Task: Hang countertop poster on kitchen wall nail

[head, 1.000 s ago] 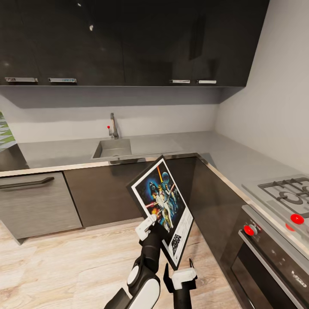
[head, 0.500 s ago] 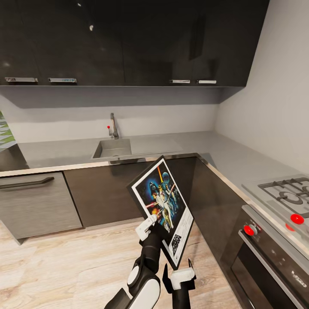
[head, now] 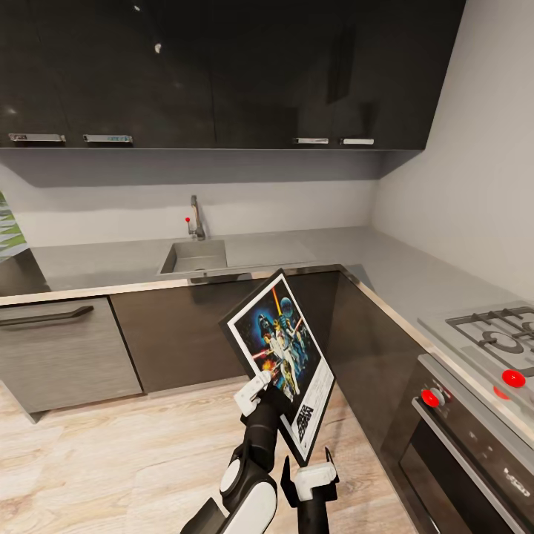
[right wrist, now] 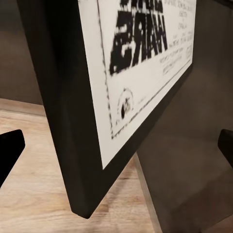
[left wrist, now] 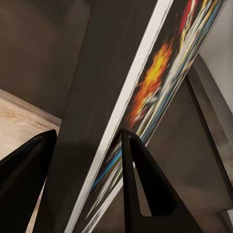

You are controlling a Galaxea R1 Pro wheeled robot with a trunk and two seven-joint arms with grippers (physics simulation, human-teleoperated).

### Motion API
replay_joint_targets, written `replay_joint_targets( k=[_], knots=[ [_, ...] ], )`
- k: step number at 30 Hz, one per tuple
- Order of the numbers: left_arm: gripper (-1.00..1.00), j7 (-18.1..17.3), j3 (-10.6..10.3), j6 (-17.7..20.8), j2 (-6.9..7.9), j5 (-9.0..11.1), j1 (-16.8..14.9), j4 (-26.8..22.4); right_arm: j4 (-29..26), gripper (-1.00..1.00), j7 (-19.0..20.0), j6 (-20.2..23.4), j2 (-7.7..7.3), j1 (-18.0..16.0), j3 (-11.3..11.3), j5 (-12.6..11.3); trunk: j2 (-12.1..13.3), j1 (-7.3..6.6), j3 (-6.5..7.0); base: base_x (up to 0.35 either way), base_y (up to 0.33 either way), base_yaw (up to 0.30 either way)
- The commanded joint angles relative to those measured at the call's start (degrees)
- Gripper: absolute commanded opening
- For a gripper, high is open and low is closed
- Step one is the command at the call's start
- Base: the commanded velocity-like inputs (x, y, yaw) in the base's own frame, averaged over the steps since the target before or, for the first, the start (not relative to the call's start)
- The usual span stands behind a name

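The left claw (head: 257,387) stayed clamped on the poster (head: 282,362), tilted above the floor near the surface (head: 415,278), nothing shifting over the last second, while the right claw (head: 311,460) hung open below it, nails unseen.

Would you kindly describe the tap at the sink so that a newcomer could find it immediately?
Start at the smooth grey L-shaped countertop beneath the dark glossy upper cabinets, then find the inset steel sink in the run along the back wall. Behind its rear edge stands the slim upright metal tap, set apart by a tiny red knob beside it.
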Motion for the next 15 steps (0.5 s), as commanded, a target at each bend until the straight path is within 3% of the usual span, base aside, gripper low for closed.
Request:
replay_joint_targets(
  k=[1, 15],
  knots=[
    [-1.00, 0.2, -0.1, -0.4, 0.00, 0.4, -0.1, 0.0, 0.1, 1.00, -0.4, 0.0, 0.00, -0.1, 0.1, 0.2, 0.0, 0.00, -0.06, 0.000, 0.000, 0.000],
    [-1.00, 0.2, -0.1, -0.4, 0.00, 0.4, -0.1, -0.1, 0.0, 1.00, -0.5, -0.2, 0.00, 0.0, 0.2, 0.2, 0.0, 0.00, -0.06, 0.000, 0.000, 0.000]
  ],
)
